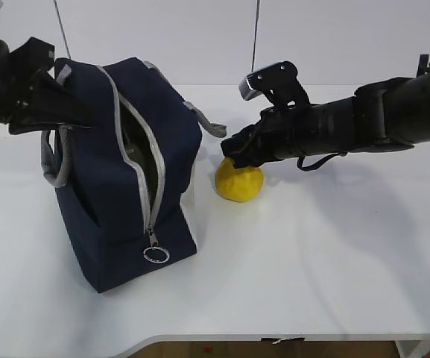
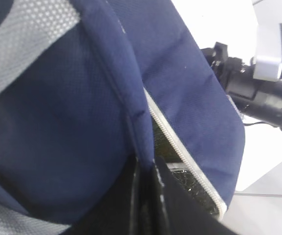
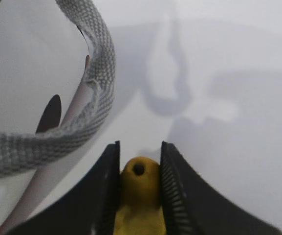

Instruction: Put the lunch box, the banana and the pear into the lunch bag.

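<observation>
Yellow pear sat clamped at its neck in the right gripper — left gripper pinching the lunch bag open — lift next.

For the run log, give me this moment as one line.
right tool: shut on pear, on table | left tool: grips lunch bag edge | zipper open

You get bright, even light on the white table with soft arm shadows, while both wrist views blur close up, especially the grey handle.
</observation>
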Robot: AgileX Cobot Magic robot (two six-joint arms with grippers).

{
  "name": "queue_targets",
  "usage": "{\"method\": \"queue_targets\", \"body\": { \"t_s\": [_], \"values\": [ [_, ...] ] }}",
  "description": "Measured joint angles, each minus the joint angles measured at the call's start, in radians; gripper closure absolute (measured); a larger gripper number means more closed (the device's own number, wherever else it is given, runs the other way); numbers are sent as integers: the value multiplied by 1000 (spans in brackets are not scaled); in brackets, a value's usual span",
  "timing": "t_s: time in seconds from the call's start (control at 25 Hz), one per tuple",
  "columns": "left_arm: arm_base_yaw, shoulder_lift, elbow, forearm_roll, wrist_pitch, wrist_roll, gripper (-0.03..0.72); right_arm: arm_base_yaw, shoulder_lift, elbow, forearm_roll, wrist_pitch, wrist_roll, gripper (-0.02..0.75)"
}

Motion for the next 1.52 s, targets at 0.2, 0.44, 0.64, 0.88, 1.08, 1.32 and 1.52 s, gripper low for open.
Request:
{"method": "queue_targets", "body": {
  "t_s": [0.2,0.44,0.64,0.88,1.08,1.32,1.52],
  "values": [
    [0,0,0,-8,0,0,685,0,-33,0,0,-65,0,528],
    [0,0,0,-10,0,0,685,0,-109,0,0,-95,2,528],
    [0,0,0,-29,0,0,685,0,-173,-2,0,-130,2,529],
    [0,0,0,-99,0,0,685,0,-245,-64,0,-87,2,529],
    [0,0,0,-119,4,0,685,0,-268,-135,-6,120,35,529],
    [0,0,0,-127,4,0,685,0,-268,-187,-16,369,86,529],
    [0,0,0,-127,4,0,685,0,-269,-189,-29,416,104,529]
  ]
}}
